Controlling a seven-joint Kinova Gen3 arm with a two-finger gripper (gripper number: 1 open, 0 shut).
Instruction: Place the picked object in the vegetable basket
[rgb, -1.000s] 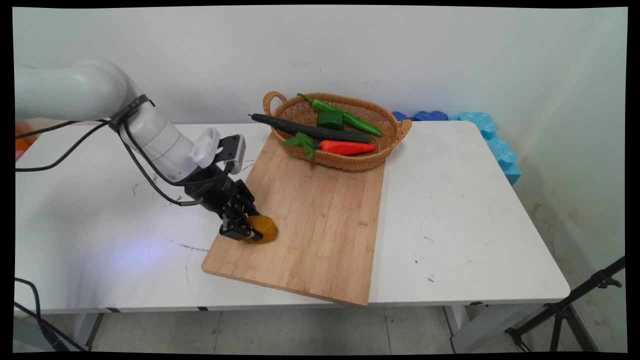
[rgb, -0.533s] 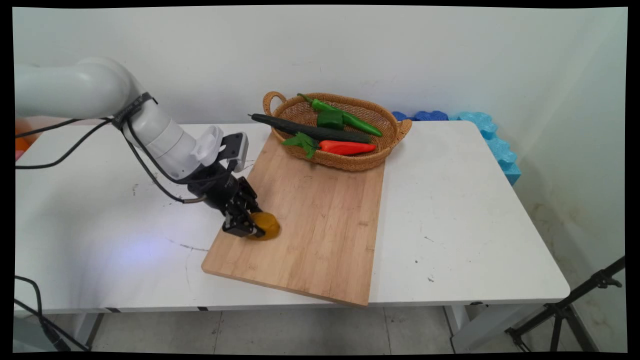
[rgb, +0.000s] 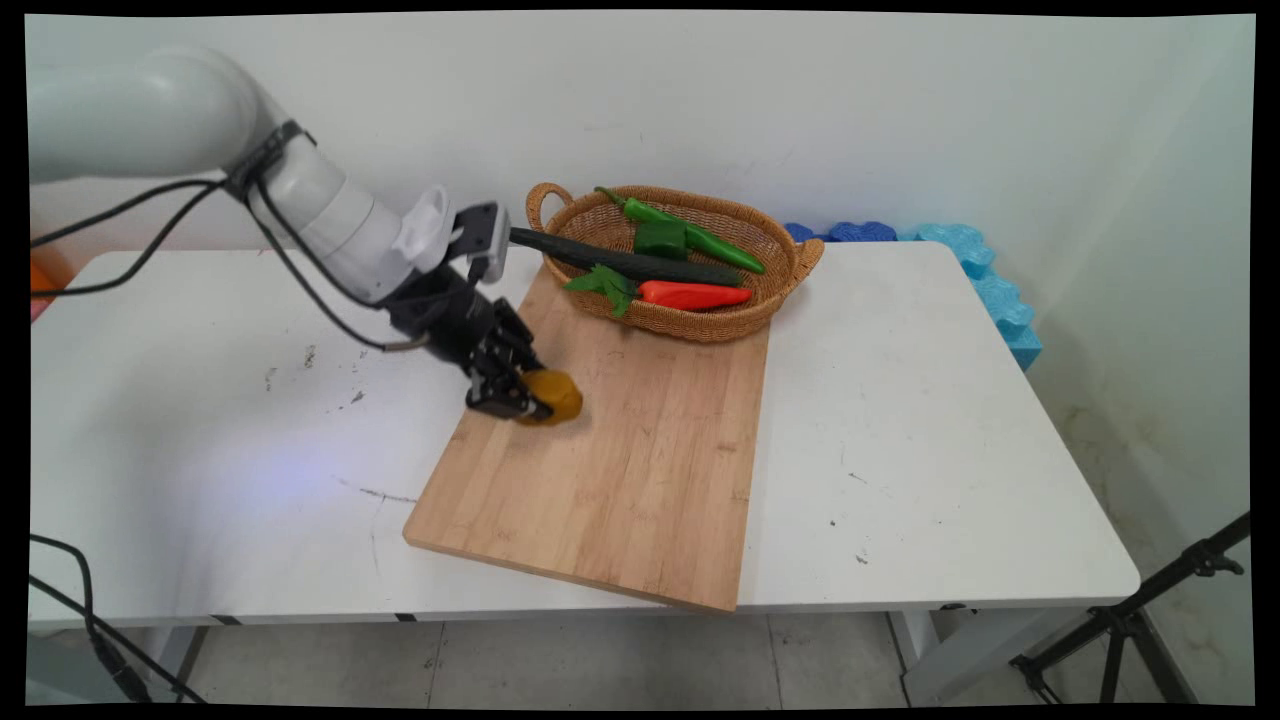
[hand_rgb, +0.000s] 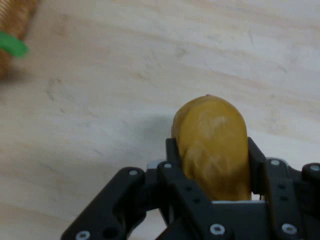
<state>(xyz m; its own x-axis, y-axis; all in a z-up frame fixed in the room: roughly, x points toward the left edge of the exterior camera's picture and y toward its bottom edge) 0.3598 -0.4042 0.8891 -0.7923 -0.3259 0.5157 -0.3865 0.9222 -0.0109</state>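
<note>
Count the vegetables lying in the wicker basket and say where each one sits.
4. In the oval woven wicker basket: a long dark green cucumber poking out over the left rim, a red chili pepper at the front, a long green chili pepper at the back, a blocky green pepper beside it. More may lie beneath.

- Bright, soft, even light in the main view; no strong glare on the table (rgb: 900, 400).
- Only faint shadows: a soft one under the basket (rgb: 700, 325), another on the board (rgb: 620, 480) below the potato (rgb: 552, 396).
- Up close in the hand view, a bit blurry; basket corner and green bit at top left out of focus.
- Soft grey shadow on the wood left of the potato there.
</note>
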